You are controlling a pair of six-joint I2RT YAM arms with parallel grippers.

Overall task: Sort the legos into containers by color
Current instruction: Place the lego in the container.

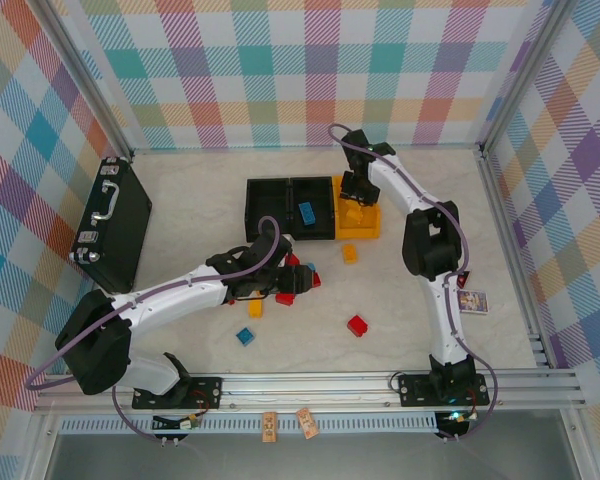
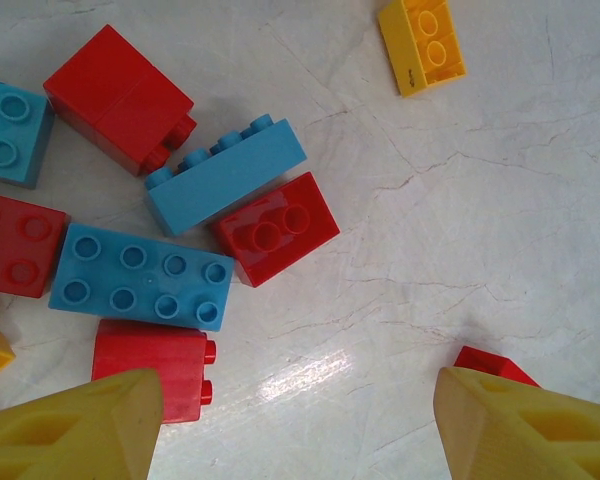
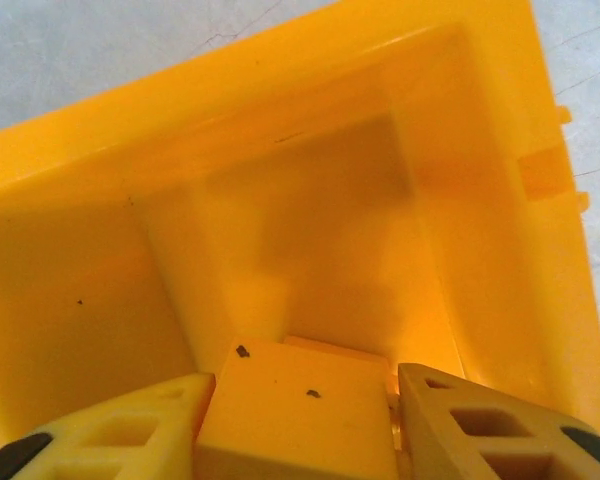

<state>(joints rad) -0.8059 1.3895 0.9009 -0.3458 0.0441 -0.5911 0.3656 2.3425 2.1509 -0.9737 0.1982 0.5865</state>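
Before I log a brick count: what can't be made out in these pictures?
- Top external view: the left arm covers part of the pile of plastic bricks.
- Left wrist view: a red studded brick is mostly behind a finger of the open left gripper.
- Right wrist view: the yellow-orange brick between the right gripper's opening fingers is cut off by the lower edge.

Your pale marbled table [image 1: 390,290] carries the loose legos [image 2: 145,275] just ahead of the left gripper [image 2: 295,435]: red and blue ones bunched beyond one finger, a yellow one apart beyond the other, a red one at that finger's tip. Under the right gripper [image 1: 355,192] stand the joined containers [image 1: 250,210]. A black case [image 1: 115,225] and a small card [image 1: 473,300] lie well off to either side.
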